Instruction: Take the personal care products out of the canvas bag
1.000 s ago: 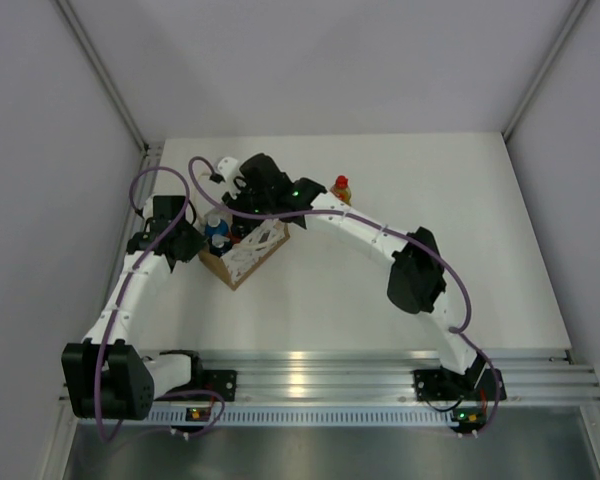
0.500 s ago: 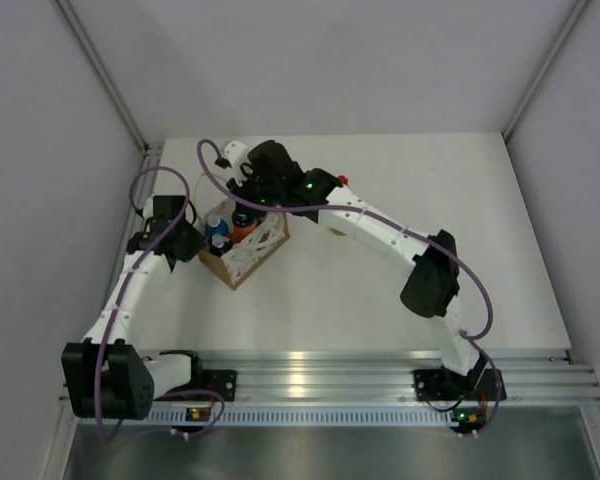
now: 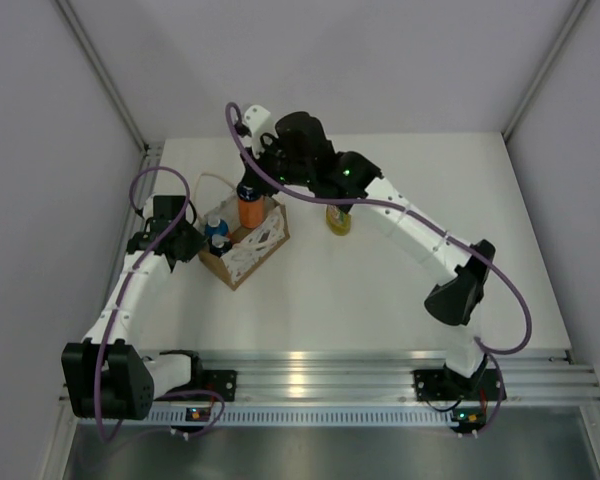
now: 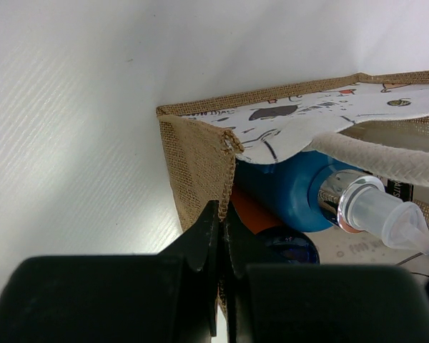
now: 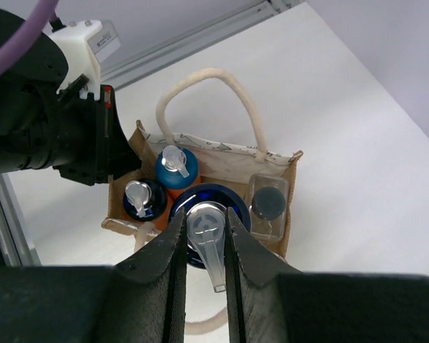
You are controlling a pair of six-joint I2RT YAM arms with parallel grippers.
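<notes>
The canvas bag (image 3: 242, 252) stands at the table's left. My left gripper (image 3: 192, 243) is shut on its near-left wall edge (image 4: 200, 153), and its fingertips (image 4: 213, 218) pinch the cloth. My right gripper (image 5: 202, 239) is shut on the pale pump cap of an orange-and-blue bottle (image 3: 249, 208) and holds it above the bag's opening. Two more orange-and-blue bottles (image 5: 177, 166) (image 5: 141, 198) and the flat whitish bottle with a dark cap (image 5: 269, 204) stand inside the bag (image 5: 292, 179). The yellow bottle (image 3: 339, 217) stands on the table to the right of the bag.
A white cord handle (image 5: 207, 75) arches over the bag's far side. The left arm's black wrist (image 5: 50, 143) sits close against the bag's left wall. The table's metal rail (image 3: 145, 150) runs along the left edge.
My right gripper has risen out of the bag with the orange-and-blue bottle in it and shifted back and to the right. The yellow bottle now shows partly. My left gripper has not moved.
</notes>
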